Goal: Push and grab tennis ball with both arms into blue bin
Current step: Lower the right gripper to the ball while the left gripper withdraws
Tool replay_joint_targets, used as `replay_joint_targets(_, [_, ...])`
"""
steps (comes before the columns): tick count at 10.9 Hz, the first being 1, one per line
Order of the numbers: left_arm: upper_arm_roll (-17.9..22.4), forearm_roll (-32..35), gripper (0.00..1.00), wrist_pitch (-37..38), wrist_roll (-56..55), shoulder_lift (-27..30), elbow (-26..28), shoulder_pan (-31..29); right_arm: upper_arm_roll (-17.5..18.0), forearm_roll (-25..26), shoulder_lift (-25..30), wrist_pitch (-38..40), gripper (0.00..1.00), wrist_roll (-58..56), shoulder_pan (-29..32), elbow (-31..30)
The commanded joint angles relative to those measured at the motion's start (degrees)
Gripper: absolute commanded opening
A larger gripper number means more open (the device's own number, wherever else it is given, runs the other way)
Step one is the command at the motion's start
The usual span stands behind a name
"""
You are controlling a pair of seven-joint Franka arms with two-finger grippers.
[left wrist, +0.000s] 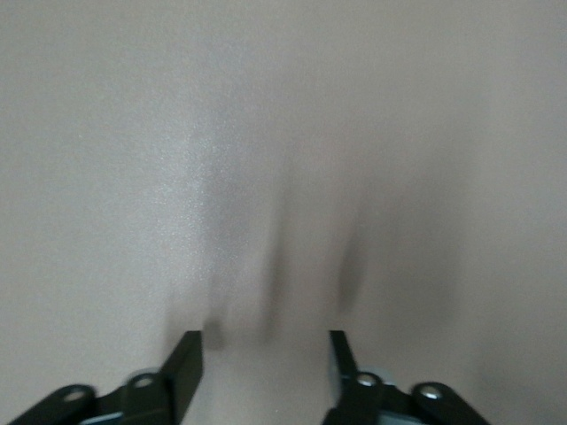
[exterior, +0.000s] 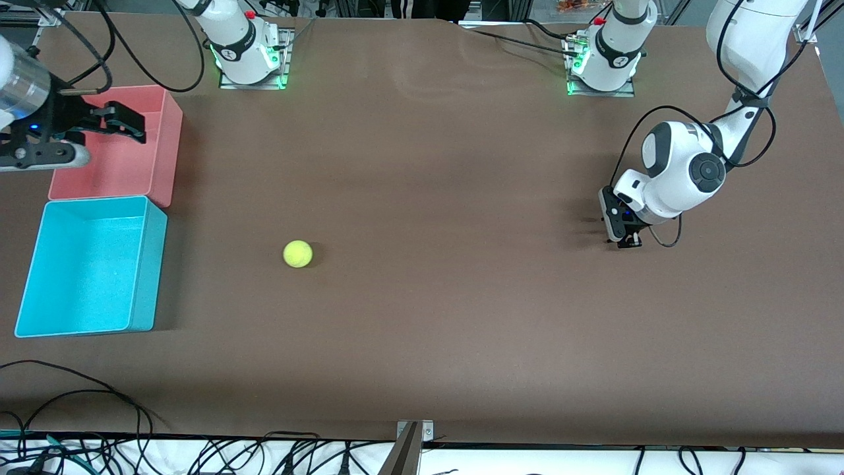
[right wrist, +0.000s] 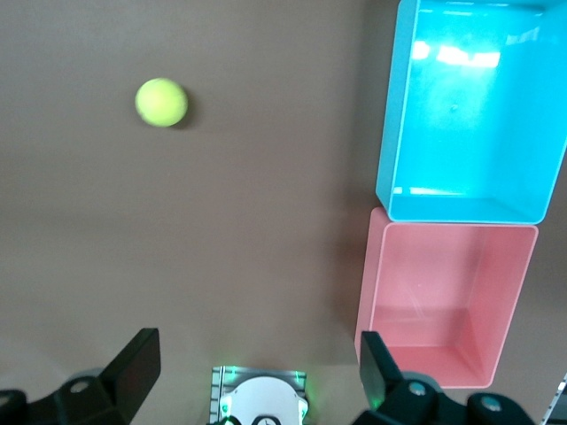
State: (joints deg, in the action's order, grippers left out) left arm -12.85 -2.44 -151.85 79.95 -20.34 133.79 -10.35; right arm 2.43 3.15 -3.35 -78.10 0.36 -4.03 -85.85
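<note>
The brown table (exterior: 461, 316) fills the scene. Two bins sit touching, end to end, at the right arm's end of it: the blue bin (exterior: 39, 277) nearer the front camera, the pink bin (exterior: 161, 142) next to it on the side toward the arm bases. Both bins show bare floors inside.

High over the pink bin hangs the right gripper (exterior: 122, 122), its fingers spread wide with nothing between them. Looking down from the right wrist, those fingers (right wrist: 133, 367) frame the right arm's green-lit base (right wrist: 260, 394), with both bins alongside.

Toward the left arm's end of the table, well apart from the blue bin, the left gripper (exterior: 625, 239) is down low against the tabletop, fingers parted and empty (left wrist: 182, 372).

And the tennis ball (exterior: 297, 253)? It lies on open table near the blue bin, level with the bin's middle, off its long wall, clear of both grippers and somewhat closer across the table to the right gripper.
</note>
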Motion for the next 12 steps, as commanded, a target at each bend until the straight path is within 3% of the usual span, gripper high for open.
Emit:
replay_joint_targets(1, [0.01, -1.26, 1.0, 0.94, 0.47, 1.26, 0.16, -0.29, 0.47, 0.46, -3.31, 2.51, 1.0, -7.87, -0.8, 0.16])
replay_joint_targets(5, [0.01, -1.26, 1.0, 1.03, 0.21, 4.5, 0.07, -5.2, 0.55, 0.37, -10.52, 4.01, 1.0, -10.12, -1.24, -2.38])
replay_joint_targets(7, [0.01, -1.26, 1.0, 1.11, 0.91, 8.53, -0.02, -5.12, 0.47, 0.98, -12.55, -1.49, 1.0, -10.29, -1.16, -7.38])
replay_joint_targets(8, [0.01, -1.26, 1.0, 4.16, 0.83, 12.91, -0.11, -4.95, 0.38, 2.46, -13.17, -4.48, 1.0, -10.12, -1.24, -9.58])
replay_joint_targets(10, [-0.07, -1.78, 1.0, 11.89, 0.39, 20.39, -2.2, -4.42, 0.47, 10.18, -13.96, -11.26, 1.0, -10.21, -2.55, -14.67])
replay_joint_targets(12, [-0.16, -1.96, 1.0, 18.22, 0.39, 22.0, -7.63, -4.33, 0.47, 15.11, -15.28, -14.95, 1.0, -10.29, -4.66, -17.24])
